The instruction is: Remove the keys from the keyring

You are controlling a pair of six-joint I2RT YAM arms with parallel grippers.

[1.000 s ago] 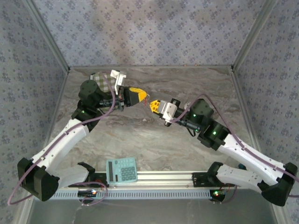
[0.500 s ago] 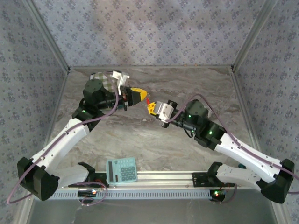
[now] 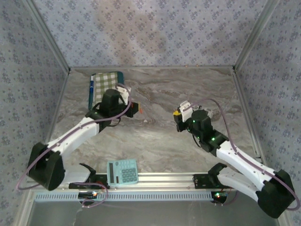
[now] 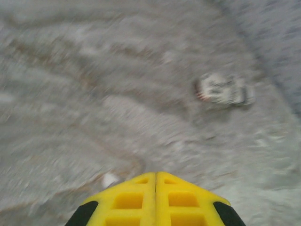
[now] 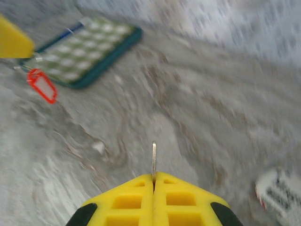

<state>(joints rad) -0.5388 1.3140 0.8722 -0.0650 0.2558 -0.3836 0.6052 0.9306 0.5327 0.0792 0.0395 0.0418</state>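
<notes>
One plaid pouch (image 3: 106, 79) sits far back, likely kept clear; left gripper (image 4: 155, 175) is pressed shut, and it holds the red key tag; right gripper (image 5: 154, 176) pinches a metal strip (image 5: 154, 157), likely tugging it free; my right wrist camera catches the red keys (image 5: 42, 85) beside the left finger (image 5: 11, 42), too small overhead.

Open marble table (image 3: 155, 136) is left between the left arm (image 3: 75, 136) and the right arm (image 3: 235, 153). The far-left corner is taken by a checked pad (image 3: 106, 77), the near edge by a teal calculator (image 3: 122, 172). A small white object (image 4: 223, 89) is seen near a wall's foot. The room is bounded by 3 patterned walls (image 3: 150, 33).
</notes>
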